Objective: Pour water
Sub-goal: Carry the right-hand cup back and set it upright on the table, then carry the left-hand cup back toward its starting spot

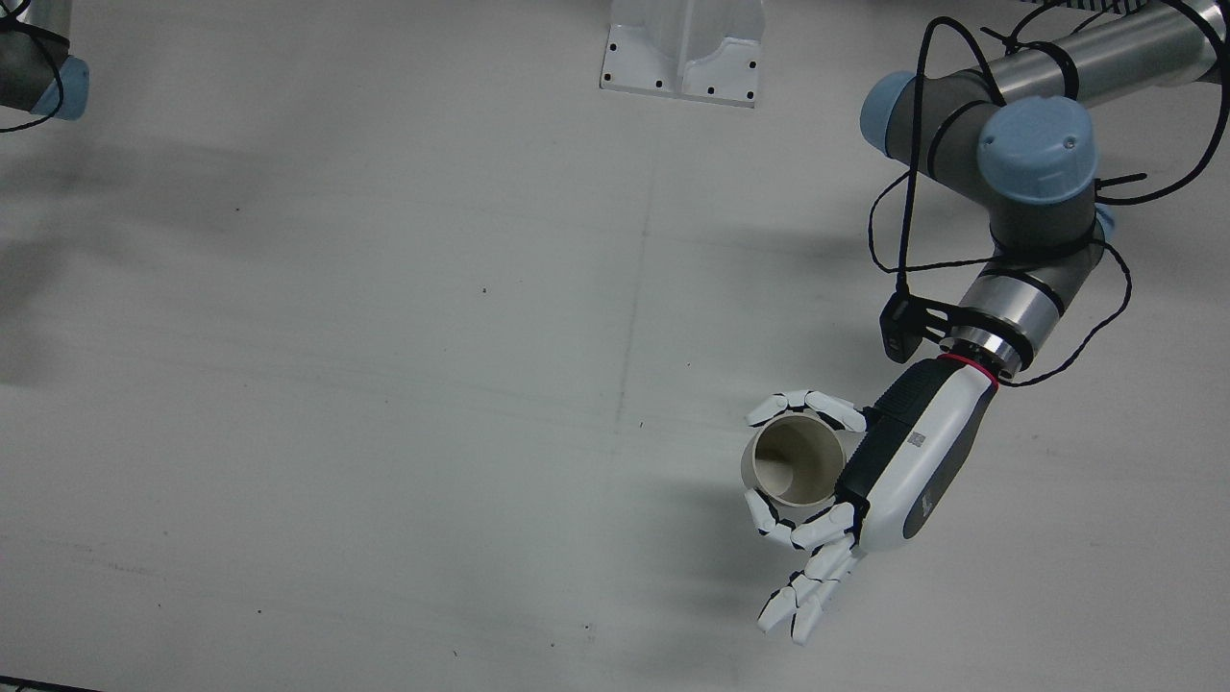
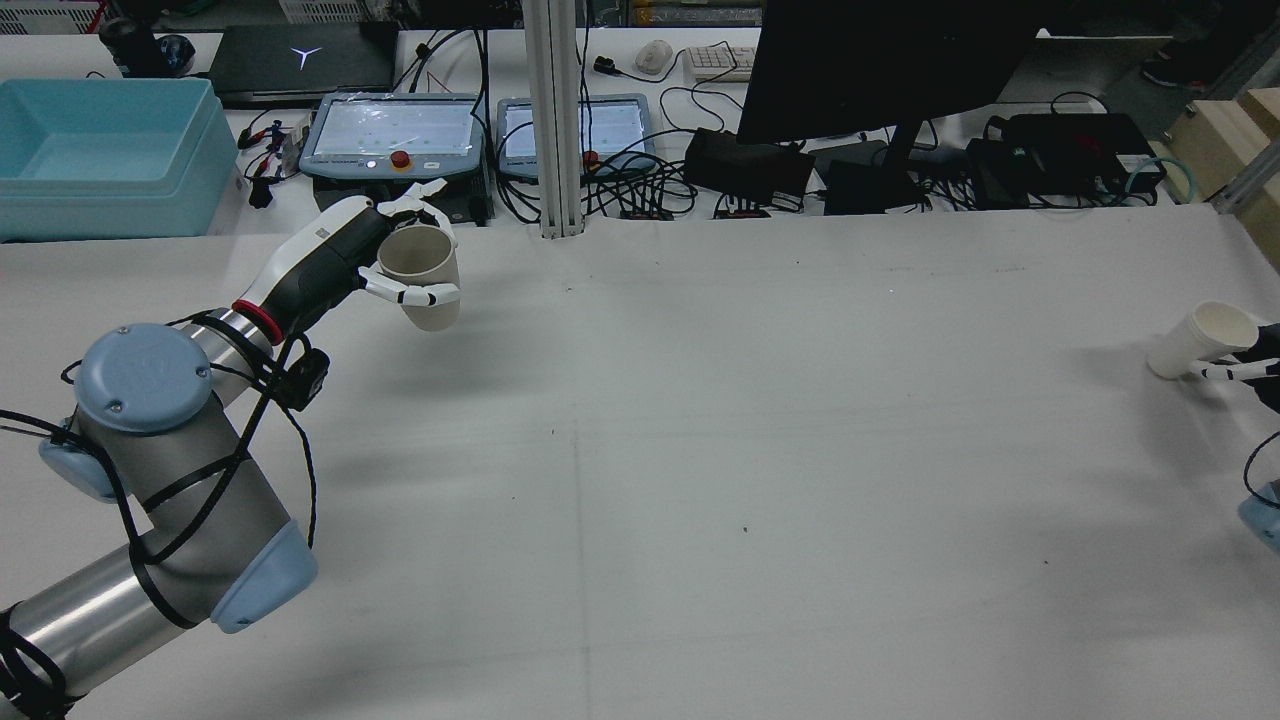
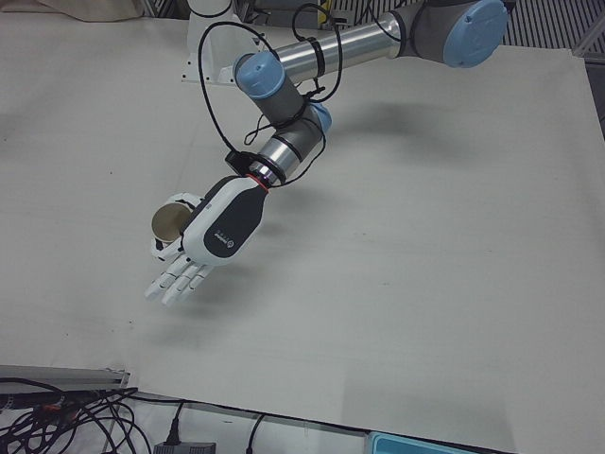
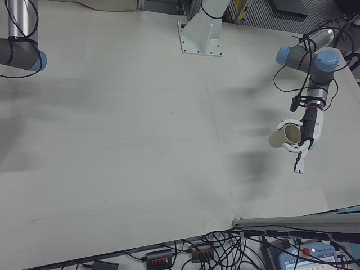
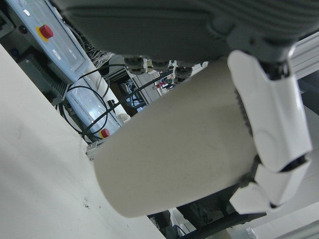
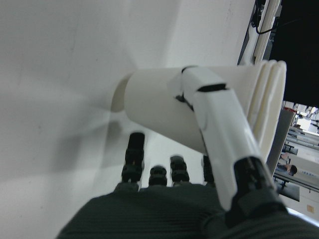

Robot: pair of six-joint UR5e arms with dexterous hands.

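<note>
My left hand [image 1: 894, 471] is shut on a beige paper cup [image 1: 793, 459] and holds it above the table, mouth up and slightly tilted. The same cup [image 2: 425, 275] shows in the rear view at the far left, in the left hand [image 2: 330, 255]. In the left hand view the cup [image 5: 174, 159] fills the frame, with one finger [image 5: 271, 114] across it. At the right edge of the rear view, my right hand [image 2: 1255, 365] grips a tilted stack of white cups [image 2: 1200, 340] low over the table. A finger [image 6: 224, 134] lies over that stack [image 6: 159, 104]; whether its base touches the table is unclear.
A white pedestal plate [image 1: 682, 58] sits at the table's back middle. Beyond the far edge stand a blue bin [image 2: 100, 150], two teach pendants [image 2: 395, 135], an aluminium post [image 2: 560, 120] and a monitor [image 2: 880, 60]. The right arm's elbow [image 1: 48, 77] shows at the top left.
</note>
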